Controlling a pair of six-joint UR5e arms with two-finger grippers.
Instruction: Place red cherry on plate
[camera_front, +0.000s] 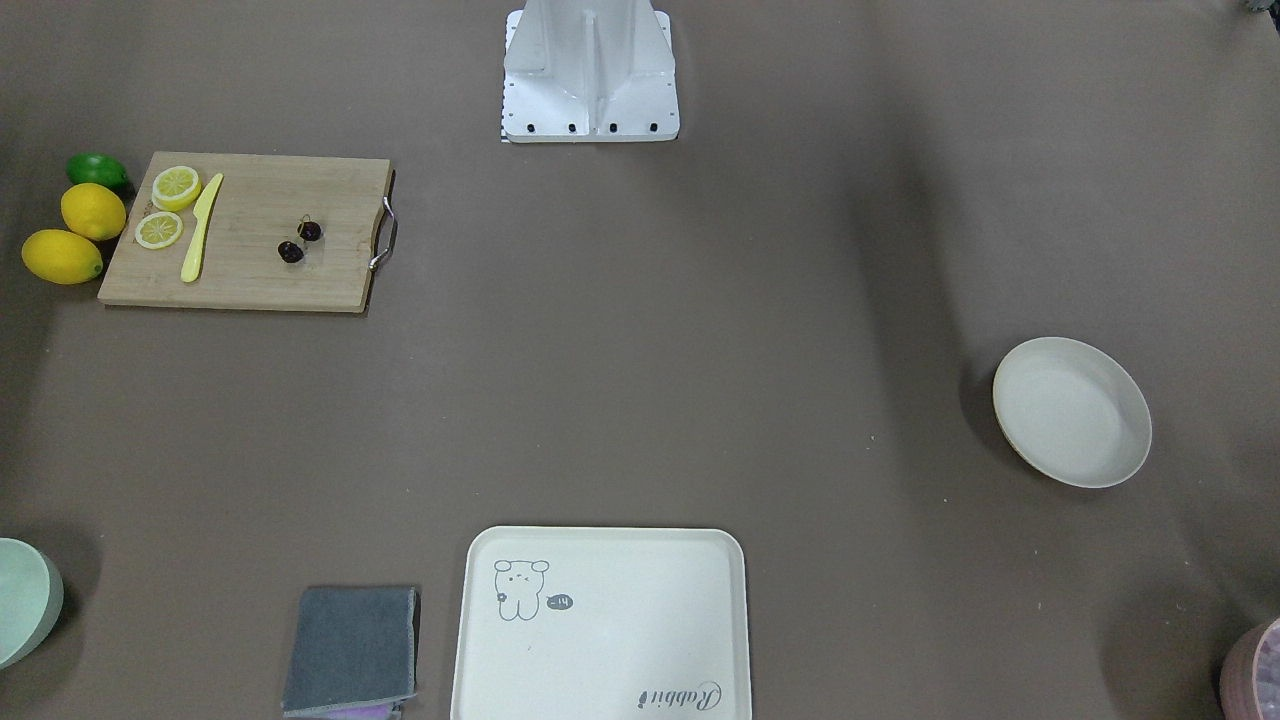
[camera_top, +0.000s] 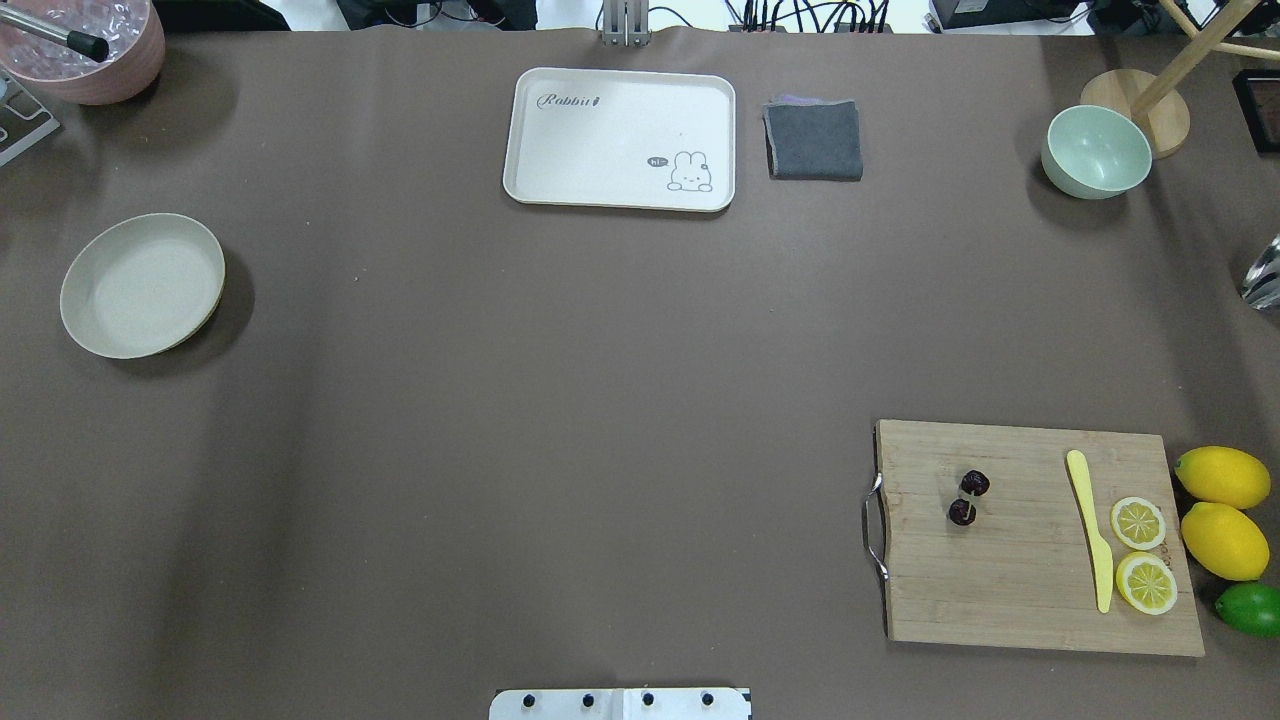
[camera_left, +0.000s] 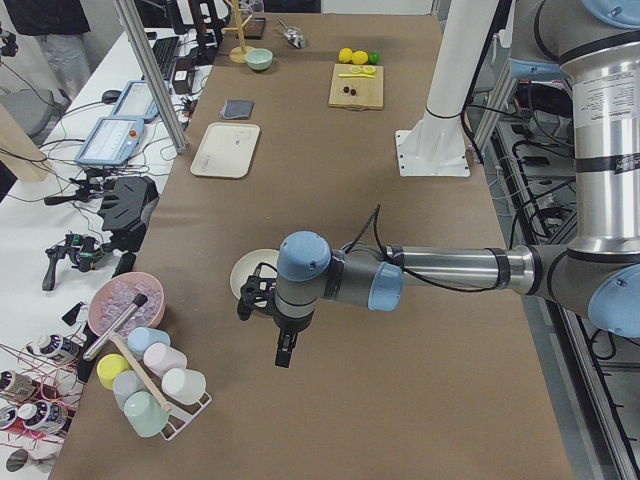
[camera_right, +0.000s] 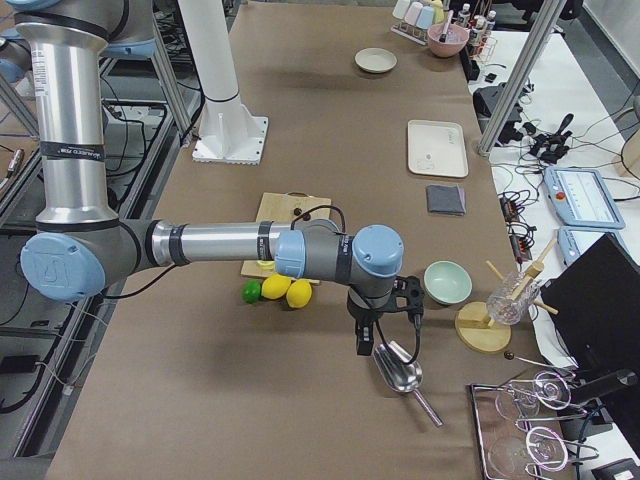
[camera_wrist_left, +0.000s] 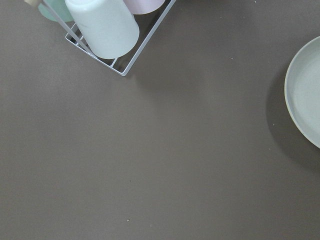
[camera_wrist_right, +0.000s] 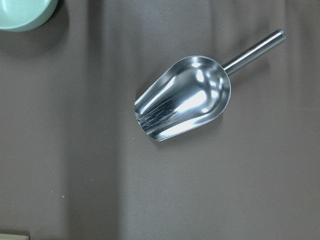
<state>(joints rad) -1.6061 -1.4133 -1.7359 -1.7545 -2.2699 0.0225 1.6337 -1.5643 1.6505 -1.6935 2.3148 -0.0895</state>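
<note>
The red cherry (camera_top: 968, 498) is a dark pair lying on the wooden cutting board (camera_top: 1000, 590), also seen in the front view as the red cherry (camera_front: 300, 240). The plate (camera_top: 142, 285) is round, cream and bare, far off toward the table's other end; its edge, the plate (camera_wrist_left: 305, 95), shows in the left wrist view. My left gripper (camera_left: 285, 355) hangs above the table beside the plate (camera_left: 240, 272). My right gripper (camera_right: 365, 345) hovers past the lemons over a metal scoop (camera_wrist_right: 185, 97). Both show only in side views, so I cannot tell whether they are open or shut.
On the board lie a yellow knife (camera_top: 1090, 530) and two lemon slices (camera_top: 1140, 550); lemons (camera_top: 1222, 510) and a lime (camera_top: 1250, 608) sit beside it. A rabbit tray (camera_top: 620, 138), grey cloth (camera_top: 813, 140), green bowl (camera_top: 1095, 152) and cup rack (camera_wrist_left: 107, 30) are around.
</note>
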